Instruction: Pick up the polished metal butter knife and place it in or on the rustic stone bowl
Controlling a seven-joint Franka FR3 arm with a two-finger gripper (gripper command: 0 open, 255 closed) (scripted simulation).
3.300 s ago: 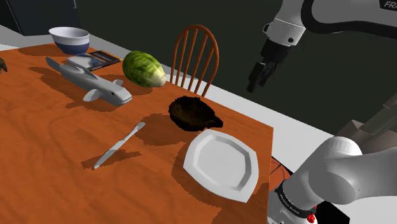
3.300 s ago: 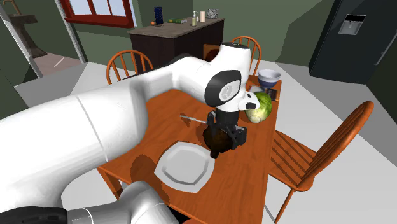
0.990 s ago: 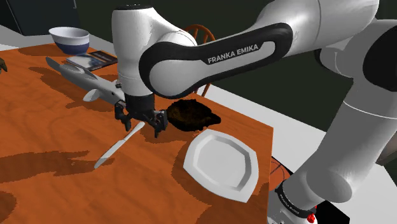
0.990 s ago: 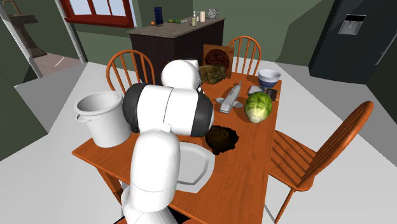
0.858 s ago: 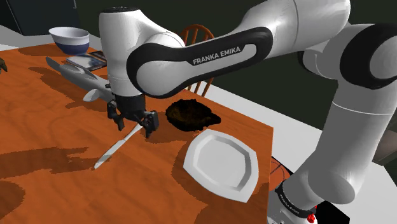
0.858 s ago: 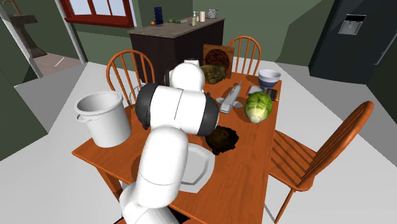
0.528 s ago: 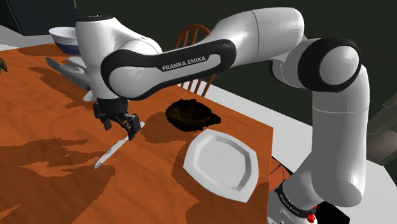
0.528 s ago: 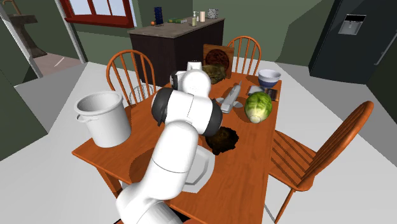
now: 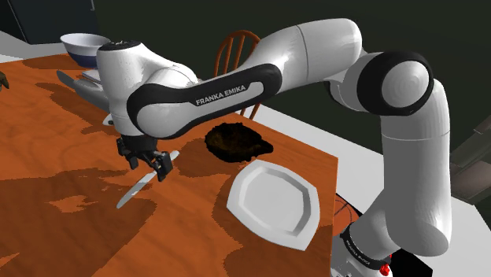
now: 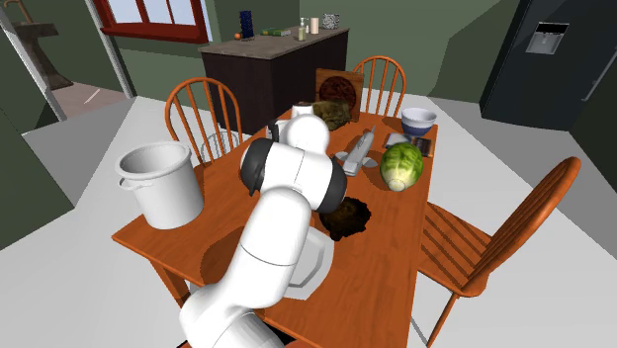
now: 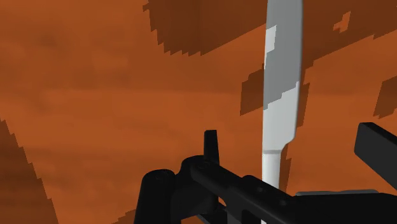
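Note:
The metal butter knife (image 9: 135, 190) lies flat on the orange wooden table (image 9: 63, 173), blade toward the shoulder view's lower left. My black gripper (image 9: 149, 164) hangs low over its handle end, open. In the wrist view the grey knife (image 11: 282, 83) runs between the two fingers (image 11: 210, 145) of the gripper (image 11: 292, 149); neither touches it. The rough dark stone bowl (image 9: 236, 142) sits a short way to the shoulder view's right of the gripper, empty. In the second exterior view the bowl (image 10: 348, 216) shows beside the arm, which hides the knife.
A white plate (image 9: 275, 203) lies by the table's near corner. A grey shark figure (image 9: 118, 106), a blue-and-white bowl (image 9: 83, 47) and a green cabbage (image 10: 402, 165) stand further back. A large white pot (image 10: 163, 183) occupies one table end. Wooden chairs (image 10: 499, 232) surround the table.
The arm swung from high above the plate across to the knife. In the last half second the gripper has sunk a little lower over the handle. The knife has not moved.

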